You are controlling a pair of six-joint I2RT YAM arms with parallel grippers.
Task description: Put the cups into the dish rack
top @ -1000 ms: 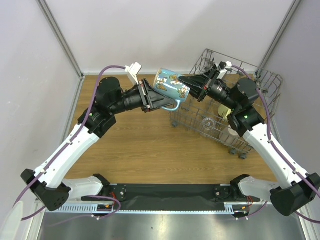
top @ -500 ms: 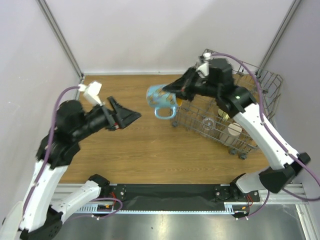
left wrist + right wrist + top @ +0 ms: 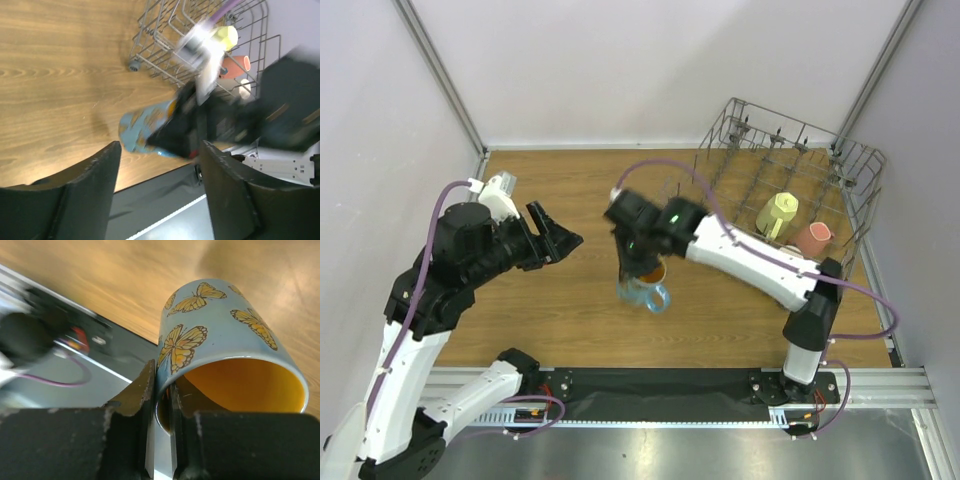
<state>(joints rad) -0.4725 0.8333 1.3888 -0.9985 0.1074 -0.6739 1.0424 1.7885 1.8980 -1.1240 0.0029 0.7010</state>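
My right gripper is shut on the rim of a blue butterfly mug with an orange inside, over the table's middle near the front. The right wrist view shows one finger inside and one outside the mug's wall, gripper clamped. My left gripper is open and empty, left of the mug; its wrist view shows the mug beyond its gripper. The dish rack stands at the back right with a pale yellow mug and a salmon-pink mug inside.
The right arm stretches across the table from the front right. The rack also shows in the left wrist view, with the yellow mug and pink mug. A black strip and metal rail run along the near edge.
My right arm has swung the blue mug from beside the rack's left end down toward the front middle of the table. My left gripper has opened and moved away to the left.
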